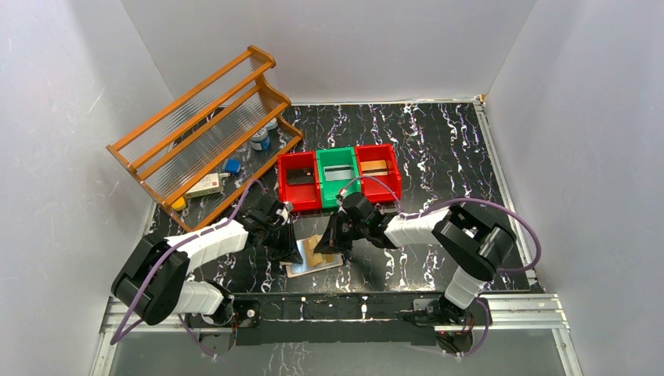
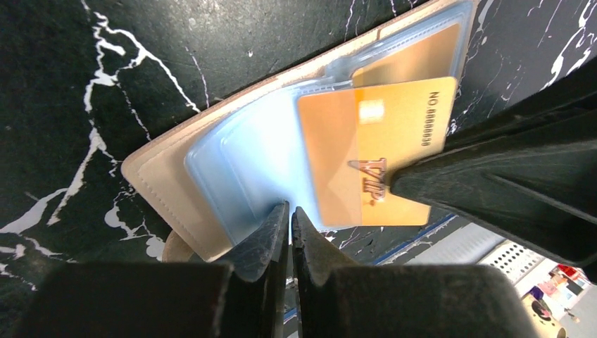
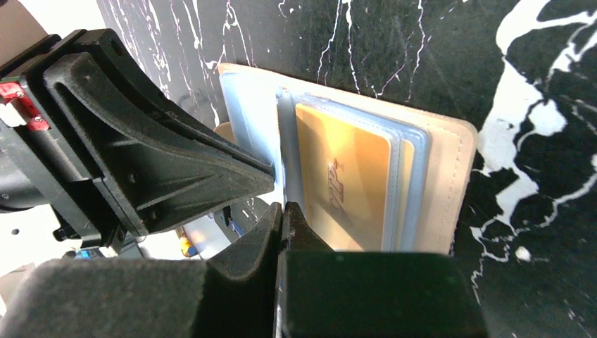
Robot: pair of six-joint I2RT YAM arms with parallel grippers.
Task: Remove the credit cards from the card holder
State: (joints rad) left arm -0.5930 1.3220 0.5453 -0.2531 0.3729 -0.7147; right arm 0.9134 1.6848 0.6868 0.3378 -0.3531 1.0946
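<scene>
I'm watching the holder (image 1: 313, 254) lying open on the table (image 1: 446, 149) between both arms. The left gripper (image 2: 290, 215) is pinching its floppy blue sleeve. The right gripper (image 3: 281, 211) seems to be nipping the stiff, slick gold card (image 2: 394, 134) by its exposed edge.

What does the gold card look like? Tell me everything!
The gold card is shiny orange-gold plastic, printed with VIP and a number. It sticks half out of a pale blue sleeve in the open tan card holder on the black table. The right gripper seems to pinch its edge.
</scene>
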